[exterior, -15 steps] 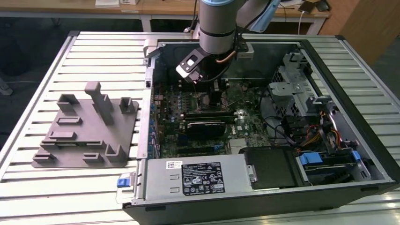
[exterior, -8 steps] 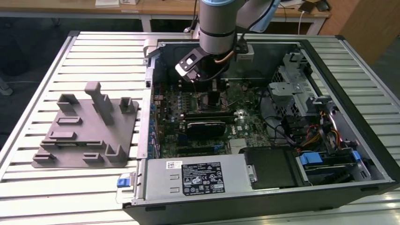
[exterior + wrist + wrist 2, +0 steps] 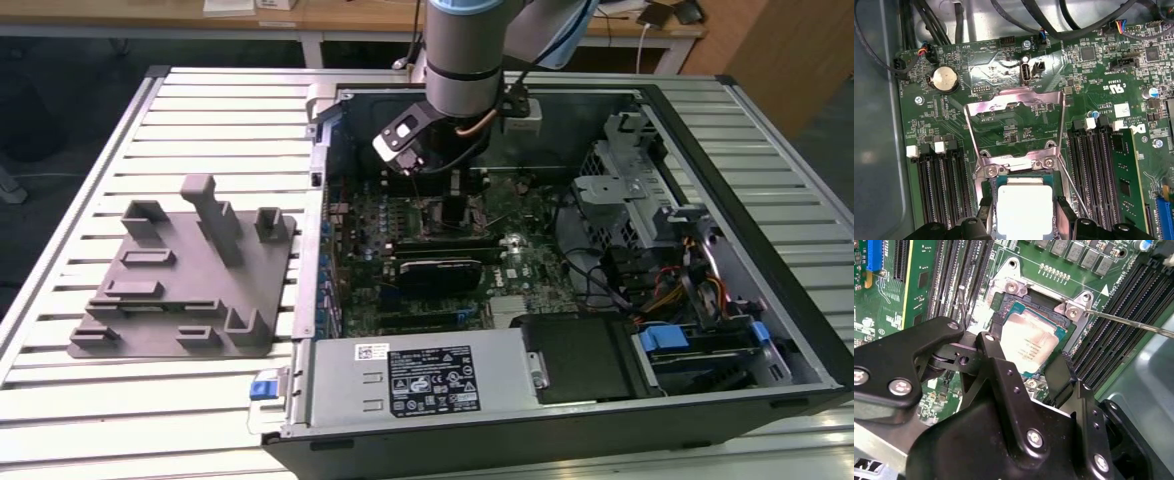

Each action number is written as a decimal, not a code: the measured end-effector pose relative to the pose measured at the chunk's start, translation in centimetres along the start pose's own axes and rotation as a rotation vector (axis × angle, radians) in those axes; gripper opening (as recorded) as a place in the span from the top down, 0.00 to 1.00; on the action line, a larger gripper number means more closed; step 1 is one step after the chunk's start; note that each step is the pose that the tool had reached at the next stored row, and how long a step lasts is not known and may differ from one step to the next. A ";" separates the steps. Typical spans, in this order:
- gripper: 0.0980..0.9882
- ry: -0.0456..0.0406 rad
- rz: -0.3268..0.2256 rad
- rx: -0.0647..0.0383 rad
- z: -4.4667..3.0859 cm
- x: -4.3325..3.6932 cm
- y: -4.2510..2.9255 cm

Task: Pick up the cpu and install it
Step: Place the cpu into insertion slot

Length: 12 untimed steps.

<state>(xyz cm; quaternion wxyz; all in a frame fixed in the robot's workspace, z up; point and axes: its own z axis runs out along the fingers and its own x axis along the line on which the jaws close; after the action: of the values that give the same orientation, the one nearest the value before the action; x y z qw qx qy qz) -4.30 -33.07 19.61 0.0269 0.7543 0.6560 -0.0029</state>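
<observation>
The fingers [image 3: 999, 370] are open around the cpu [image 3: 1029, 340], one black tip beside each of two opposite edges. That leaves its silver top bare between them, as both wrist views show. A side grip from here would probably keep the pads off the flat lid. The cpu rests in the socket [image 3: 1009, 287], inside the socket's metal frame. The load plate [image 3: 1014, 120] is swung up and back and lies open against the motherboard [image 3: 1104, 75]. The thin lever [image 3: 1124, 322] stands out to one side, so the opening is free for the chip. Memory slots [image 3: 1094, 170] run along both sides of the socket.

In the exterior view the arm [image 3: 461, 50] comes down from the upper middle of the frame into the open computer case [image 3: 747, 130]. The grey fixture plate [image 3: 174, 290] sits well apart on the slatted table [image 3: 80, 420] at the exterior view's left, and I see no chip on it.

I cannot tell whether the cpu is fully seated or just lying loose on the contacts, because its underside and the socket floor are covered. The gripper body hides the near part of the chip in the second wrist view, and the frame edge cuts it off in the first. In the exterior view the wrist blocks the socket.
</observation>
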 end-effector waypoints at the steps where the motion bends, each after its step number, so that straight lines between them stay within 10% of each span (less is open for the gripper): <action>1: 0.42 -0.0001 0.000 0.000 0.00 0.00 0.00; 12: 0.53 -0.0001 0.001 0.000 0.00 0.00 0.00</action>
<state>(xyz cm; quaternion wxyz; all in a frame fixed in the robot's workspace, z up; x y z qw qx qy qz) -4.30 -33.07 19.61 0.0269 0.7545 0.6557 -0.0029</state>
